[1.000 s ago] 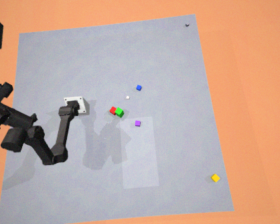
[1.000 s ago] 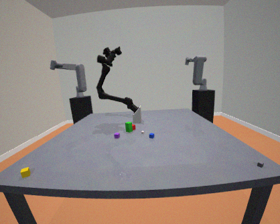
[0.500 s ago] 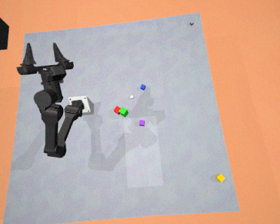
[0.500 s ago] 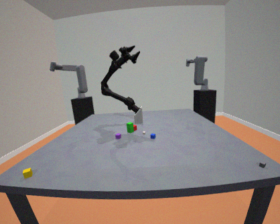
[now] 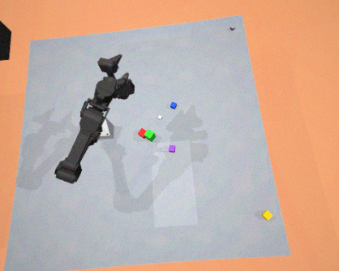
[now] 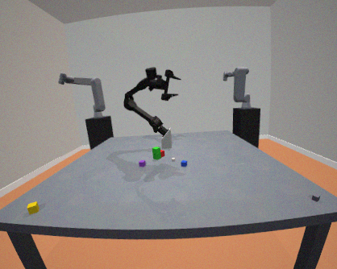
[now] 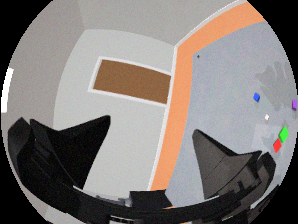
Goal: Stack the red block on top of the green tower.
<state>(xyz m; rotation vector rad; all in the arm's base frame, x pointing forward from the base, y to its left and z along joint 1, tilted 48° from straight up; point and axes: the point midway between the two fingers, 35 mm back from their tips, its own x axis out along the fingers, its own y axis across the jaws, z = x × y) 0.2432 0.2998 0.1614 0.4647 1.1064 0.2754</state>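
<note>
The green tower (image 5: pixel 150 135) (image 6: pixel 156 153) (image 7: pixel 284 134) stands upright on the table. The red block (image 5: pixel 142 132) (image 6: pixel 163 153) (image 7: pixel 277 145) sits low on the table close beside the tower, partly hidden by it in the exterior view; whether they touch I cannot tell. The red block is clearly lower than the tower's top. My gripper (image 5: pixel 124 66) (image 6: pixel 179 87) (image 7: pixel 153 127) is wide open and empty. It is high above the table, well away from both, and its fingers point sideways. In the wrist view the two objects lie at the right edge, outside the fingers.
Near the tower on the table (image 5: pixel 216 170) (image 6: pixel 231 181) are a purple block (image 5: pixel 172 148) (image 6: pixel 142 163), a blue block (image 5: pixel 173 105) (image 6: pixel 184 163) and a small white block (image 5: pixel 160 117) (image 6: pixel 173 159). A yellow block (image 5: pixel 267 215) (image 6: pixel 33 208) and a small dark object (image 5: pixel 232 28) (image 6: pixel 315 198) lie near table corners.
</note>
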